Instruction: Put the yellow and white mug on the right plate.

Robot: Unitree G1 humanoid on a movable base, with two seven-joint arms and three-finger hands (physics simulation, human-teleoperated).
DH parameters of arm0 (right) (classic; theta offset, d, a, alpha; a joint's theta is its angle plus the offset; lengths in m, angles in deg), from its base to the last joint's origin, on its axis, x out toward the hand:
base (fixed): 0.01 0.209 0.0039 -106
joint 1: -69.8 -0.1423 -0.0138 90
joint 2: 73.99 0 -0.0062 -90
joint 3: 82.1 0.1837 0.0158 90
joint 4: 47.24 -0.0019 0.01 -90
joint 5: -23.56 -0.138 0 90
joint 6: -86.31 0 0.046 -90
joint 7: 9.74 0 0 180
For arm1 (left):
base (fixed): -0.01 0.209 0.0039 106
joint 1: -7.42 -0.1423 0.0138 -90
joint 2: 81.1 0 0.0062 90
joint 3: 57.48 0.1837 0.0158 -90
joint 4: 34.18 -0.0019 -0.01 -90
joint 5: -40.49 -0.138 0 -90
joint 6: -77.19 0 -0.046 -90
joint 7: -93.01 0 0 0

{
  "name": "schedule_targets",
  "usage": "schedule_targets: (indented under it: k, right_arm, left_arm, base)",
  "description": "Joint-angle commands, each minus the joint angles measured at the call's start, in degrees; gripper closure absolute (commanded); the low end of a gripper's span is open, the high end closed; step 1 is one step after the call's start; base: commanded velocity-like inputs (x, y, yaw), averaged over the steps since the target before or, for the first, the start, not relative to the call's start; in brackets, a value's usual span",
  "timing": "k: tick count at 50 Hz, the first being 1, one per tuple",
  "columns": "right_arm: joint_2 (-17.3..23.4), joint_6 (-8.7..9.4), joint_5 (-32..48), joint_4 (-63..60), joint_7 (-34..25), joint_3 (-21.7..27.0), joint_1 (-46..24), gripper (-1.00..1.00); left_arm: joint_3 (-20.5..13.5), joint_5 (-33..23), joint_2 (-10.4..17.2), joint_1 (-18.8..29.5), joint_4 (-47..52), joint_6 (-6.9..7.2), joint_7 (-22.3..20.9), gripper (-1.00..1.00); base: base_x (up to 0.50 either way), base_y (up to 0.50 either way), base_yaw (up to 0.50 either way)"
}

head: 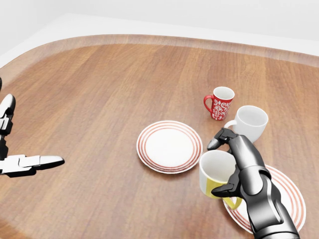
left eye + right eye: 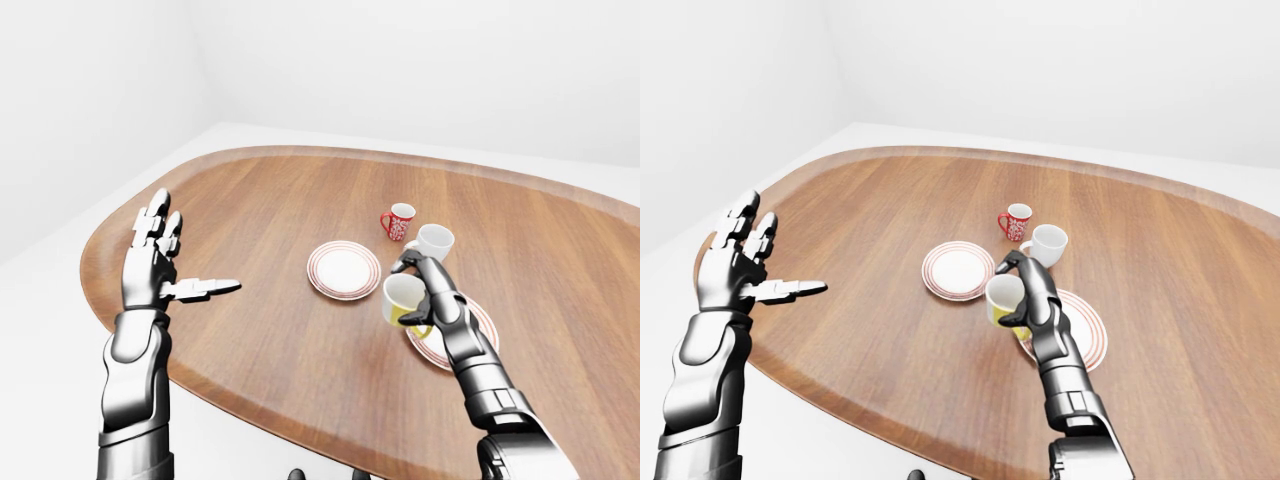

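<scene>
The yellow and white mug (image 1: 215,175) hangs above the table, upright, with my right hand (image 1: 230,168) shut round it. It hovers at the left rim of the right plate (image 1: 289,196), a white plate with red rings that my right arm partly hides. The left plate (image 1: 169,146) of the same pattern lies just left of the mug. My left hand (image 2: 165,265) is raised far to the left, open, fingers spread, holding nothing.
A red patterned mug (image 1: 219,103) and a plain white mug (image 1: 247,124) stand above the right plate in the head view, close together. The oval wooden table (image 1: 99,99) stretches wide to the left; its edge curves near my left hand.
</scene>
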Motion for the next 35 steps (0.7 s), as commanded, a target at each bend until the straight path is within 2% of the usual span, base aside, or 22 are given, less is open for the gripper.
schedule_targets:
  k: [1, 10, 11, 16, 17, 22, 24, 26, 29, 35]
  right_arm:
    - [4.1, 0.00, -2.1, 6.0, 1.9, 2.6, -2.1, 1.00]
    - [6.7, -0.19, -4.0, 10.9, 3.4, 3.6, -3.6, 1.00]
    - [7.1, -1.32, -4.3, 13.1, 4.1, 3.7, -4.3, 1.00]
    - [8.5, -3.23, -5.1, 17.2, 5.5, 3.8, -5.8, 1.00]
    - [8.9, -4.25, -5.3, 19.1, 6.1, 3.8, -6.5, 1.00]
    - [10.6, -6.62, -5.9, 24.0, 7.6, 3.8, -8.4, 1.00]
    - [11.3, -8.07, -6.1, 26.6, 8.4, 3.8, -9.1, 1.00]
    - [11.9, -8.23, -6.5, 27.3, 8.6, 3.9, -9.2, 1.00]
    - [12.9, -10.00, -7.0, 30.4, 9.6, 4.0, -9.6, 1.00]
    - [14.0, -10.00, -7.7, 34.3, 10.8, 3.9, -10.1, 1.00]
  left_arm:
    - [0.0, -0.2, -0.1, 0.0, -0.1, 0.00, -0.1, -0.88]
    - [0.0, -0.2, -0.1, -0.1, 0.0, 0.00, 0.0, -0.88]
    - [0.1, -0.2, -0.1, 0.0, 0.0, 0.00, 0.0, -0.88]
    - [0.1, -0.1, -0.1, 0.0, 0.0, 0.00, 0.1, -0.88]
    - [0.2, -0.2, -0.1, -0.1, 0.2, 0.00, 0.1, -0.88]
    - [0.1, -0.2, -0.1, 0.0, -0.1, 0.00, 0.0, -0.88]
    - [0.3, -0.4, -0.2, -0.1, 0.0, 0.00, 0.1, -0.88]
    - [0.3, -0.4, -0.3, -0.1, -0.2, 0.00, 0.0, -0.88]
    - [0.2, -0.4, -0.3, -0.2, 0.1, 0.00, 0.0, -0.88]
    - [0.3, -0.5, -0.3, -0.2, 0.0, 0.00, 0.0, -0.87]
  base:
    - [0.00, 0.00, 0.00]
    - [0.00, 0.00, 0.00]
    - [0.00, 0.00, 0.00]
    - [0.00, 0.00, 0.00]
    - [0.00, 0.00, 0.00]
    - [0.00, 0.00, 0.00]
    - [0.00, 0.00, 0.00]
    - [0.00, 0.00, 0.00]
    - [0.00, 0.00, 0.00]
    - [0.00, 0.00, 0.00]
